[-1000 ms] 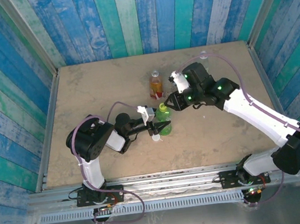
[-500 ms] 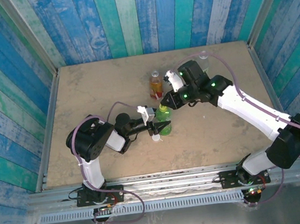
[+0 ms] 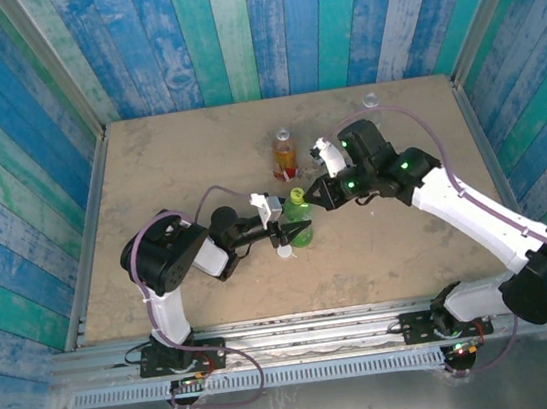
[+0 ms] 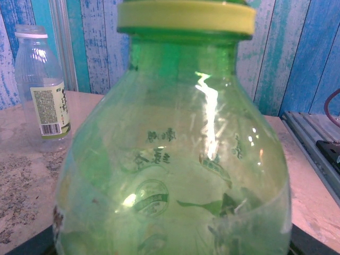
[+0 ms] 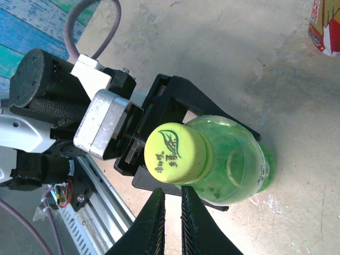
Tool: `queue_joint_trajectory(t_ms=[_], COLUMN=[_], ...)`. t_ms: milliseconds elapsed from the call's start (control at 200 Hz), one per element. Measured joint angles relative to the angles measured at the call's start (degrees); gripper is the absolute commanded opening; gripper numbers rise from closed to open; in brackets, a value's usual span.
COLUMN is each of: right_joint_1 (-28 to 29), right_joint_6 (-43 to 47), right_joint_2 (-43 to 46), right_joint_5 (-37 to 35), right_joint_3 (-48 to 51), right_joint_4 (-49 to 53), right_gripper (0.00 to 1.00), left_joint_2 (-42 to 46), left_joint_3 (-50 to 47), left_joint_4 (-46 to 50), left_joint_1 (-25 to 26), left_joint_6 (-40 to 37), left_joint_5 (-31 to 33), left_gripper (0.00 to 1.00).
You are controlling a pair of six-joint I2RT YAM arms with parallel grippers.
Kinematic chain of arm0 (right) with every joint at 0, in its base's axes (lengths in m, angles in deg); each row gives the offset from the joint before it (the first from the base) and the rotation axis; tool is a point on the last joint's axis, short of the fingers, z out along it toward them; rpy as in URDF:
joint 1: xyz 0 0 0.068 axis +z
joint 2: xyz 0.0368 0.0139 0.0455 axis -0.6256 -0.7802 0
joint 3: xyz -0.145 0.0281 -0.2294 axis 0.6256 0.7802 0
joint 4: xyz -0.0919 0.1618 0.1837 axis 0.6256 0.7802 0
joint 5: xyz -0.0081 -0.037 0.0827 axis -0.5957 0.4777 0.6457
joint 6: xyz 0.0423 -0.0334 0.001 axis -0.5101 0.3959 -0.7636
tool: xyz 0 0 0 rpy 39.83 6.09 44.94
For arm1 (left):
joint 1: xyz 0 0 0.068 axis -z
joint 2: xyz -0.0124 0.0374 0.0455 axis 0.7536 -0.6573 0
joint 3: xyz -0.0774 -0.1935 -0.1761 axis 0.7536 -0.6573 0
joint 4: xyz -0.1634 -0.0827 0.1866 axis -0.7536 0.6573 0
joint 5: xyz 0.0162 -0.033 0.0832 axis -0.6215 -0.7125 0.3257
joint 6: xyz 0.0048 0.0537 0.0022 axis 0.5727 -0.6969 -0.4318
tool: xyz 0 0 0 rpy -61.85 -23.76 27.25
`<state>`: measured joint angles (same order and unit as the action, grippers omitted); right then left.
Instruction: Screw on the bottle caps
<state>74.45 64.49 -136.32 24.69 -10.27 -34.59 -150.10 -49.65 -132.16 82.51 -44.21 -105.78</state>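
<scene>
A green bottle (image 3: 300,231) stands upright mid-table with a yellow-green cap (image 5: 175,153) sitting on its neck. My left gripper (image 3: 290,232) is shut on the bottle's body (image 4: 175,159), one black finger (image 5: 180,93) on each side. My right gripper (image 5: 172,190) hangs just beside the cap, its fingers pressed together with nothing between them; from above it (image 3: 315,197) sits right of the bottle top. The amber bottle with a red label (image 3: 286,157) stands behind. The clear bottle with a green label (image 4: 42,90) stands at the back. A small white cap (image 3: 285,253) lies by the green bottle.
Blue-green plank walls (image 3: 230,29) close in the table on three sides. A metal rail (image 3: 310,331) runs along the near edge by the arm bases. Bare tabletop (image 3: 167,158) lies to the left and in the right front.
My right gripper's jaws have closed to fully shut. It moved in over the yellow-green cap, then drew back a little to the right. The left gripper has kept still on the green bottle.
</scene>
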Motion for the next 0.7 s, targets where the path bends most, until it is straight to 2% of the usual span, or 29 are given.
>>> queue_joint_trajectory(t_ms=[90, 250, 476, 696], right_joint_1=[-0.37, -0.72, -0.94, -1.49], right_joint_6=[-0.09, 0.24, 1.49, 0.24], right_joint_2=[-0.02, -3.02, -7.19, -1.90], right_joint_5=[-0.26, -0.28, 1.64, 3.34], right_joint_3=[-0.59, -4.00, -5.73, 0.39], right_joint_4=[-0.13, -0.68, -1.29, -3.89], right_gripper=[0.24, 0.25, 0.17, 0.14], left_joint_2=[0.00, 0.00, 0.00, 0.00], left_joint_3=[0.00, 0.00, -0.07, -0.26], left_joint_4=[0.00, 0.02, 0.00, -0.37], left_joint_1=[0.00, 0.00, 0.00, 0.09], left_joint_6=[0.00, 0.00, 0.00, -0.07], left_joint_5=[0.00, 0.00, 0.09, 0.22], left_gripper=[0.63, 0.63, 0.63, 0.63])
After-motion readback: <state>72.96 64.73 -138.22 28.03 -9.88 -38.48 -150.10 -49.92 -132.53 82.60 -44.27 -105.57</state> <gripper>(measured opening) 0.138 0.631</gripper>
